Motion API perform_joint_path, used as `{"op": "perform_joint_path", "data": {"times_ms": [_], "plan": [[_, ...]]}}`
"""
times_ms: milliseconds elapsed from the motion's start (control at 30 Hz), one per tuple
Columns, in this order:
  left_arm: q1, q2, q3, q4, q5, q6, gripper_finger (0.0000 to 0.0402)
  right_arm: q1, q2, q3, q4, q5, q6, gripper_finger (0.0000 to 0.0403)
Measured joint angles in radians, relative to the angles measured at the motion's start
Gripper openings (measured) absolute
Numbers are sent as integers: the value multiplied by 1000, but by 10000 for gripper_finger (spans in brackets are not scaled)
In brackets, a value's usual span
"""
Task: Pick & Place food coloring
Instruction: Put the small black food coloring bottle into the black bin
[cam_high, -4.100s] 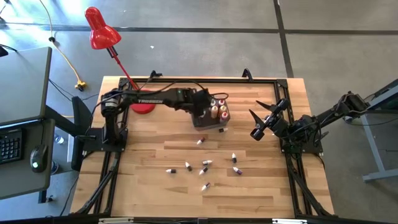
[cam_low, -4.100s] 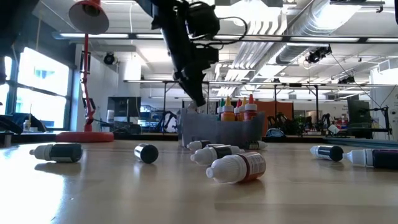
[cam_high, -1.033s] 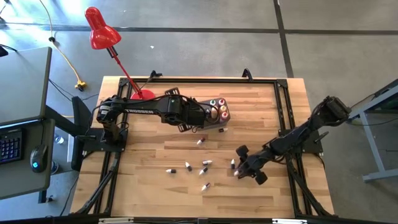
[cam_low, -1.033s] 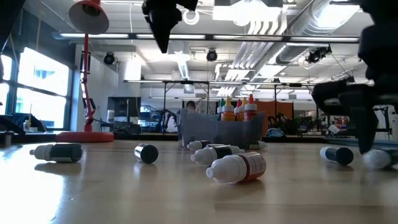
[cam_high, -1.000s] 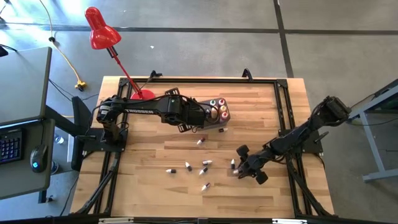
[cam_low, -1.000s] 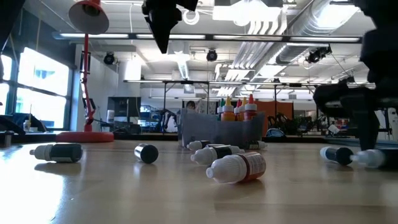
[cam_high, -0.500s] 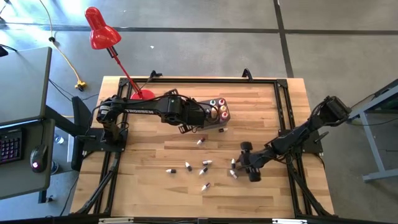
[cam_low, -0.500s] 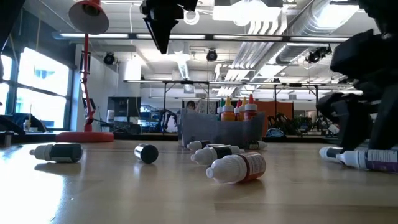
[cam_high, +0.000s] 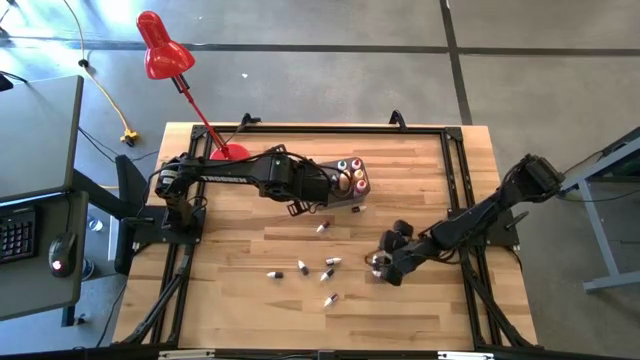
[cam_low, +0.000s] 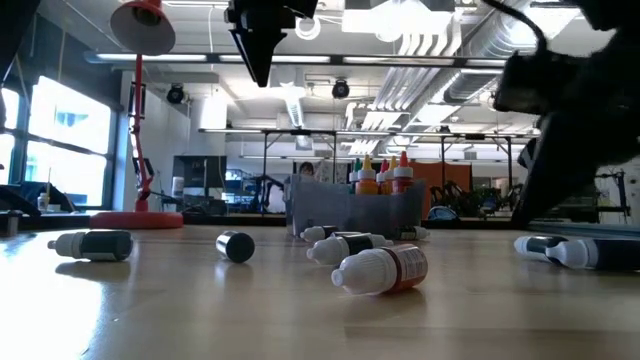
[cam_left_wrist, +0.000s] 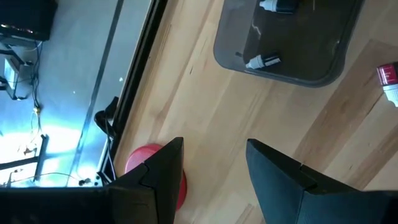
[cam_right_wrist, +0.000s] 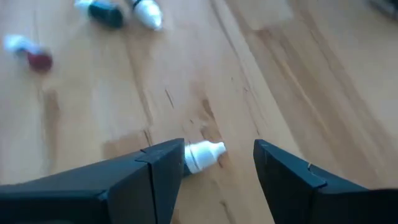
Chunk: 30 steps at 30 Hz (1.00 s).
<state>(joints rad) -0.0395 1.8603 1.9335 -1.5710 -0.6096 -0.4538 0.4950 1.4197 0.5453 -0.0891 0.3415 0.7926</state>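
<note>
Your right gripper (cam_right_wrist: 214, 168) spreads its jaws wide over the white-capped food coloring bottle (cam_right_wrist: 202, 154) lying at four o'clock, ready to straddle it

overhead, table-level, two wrist views

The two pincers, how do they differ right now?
The left pincer hangs open and empty beside the grey tub, well above the table. The right pincer is down among the loose bottles on the table, open, with a white-capped bottle lying between its fingers. Both are dark and two-fingered.
</note>
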Motion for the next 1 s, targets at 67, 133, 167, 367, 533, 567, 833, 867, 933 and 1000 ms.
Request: {"op": "perform_joint_path", "data": {"times_ms": [67,133,167,367,533,567,833,867,933,1000], "plan": [[0,0,0,0,1,-3,169,-9,0,40,-77,-24,123,188],[0,0,0,0,1,-3,169,-11,0,67,-146,-33,212,188],[0,0,0,0,1,-3,169,-11,0,78,-174,-36,244,188],[0,0,0,0,1,-3,169,-44,24,92,-205,-126,414,188],[0,0,0,0,1,2,169,-59,87,93,-110,-211,441,188],[0,0,0,0,1,3,169,-62,98,93,-93,-220,441,188],[0,0,0,0,1,3,169,-72,135,170,-136,-200,396,188],[0,0,0,0,1,3,169,-76,135,184,-148,-196,361,188],[0,0,0,0,1,3,169,-87,134,221,-204,-191,250,188],[0,0,0,0,10,3,169,-102,134,271,-283,-171,137,188]]}}
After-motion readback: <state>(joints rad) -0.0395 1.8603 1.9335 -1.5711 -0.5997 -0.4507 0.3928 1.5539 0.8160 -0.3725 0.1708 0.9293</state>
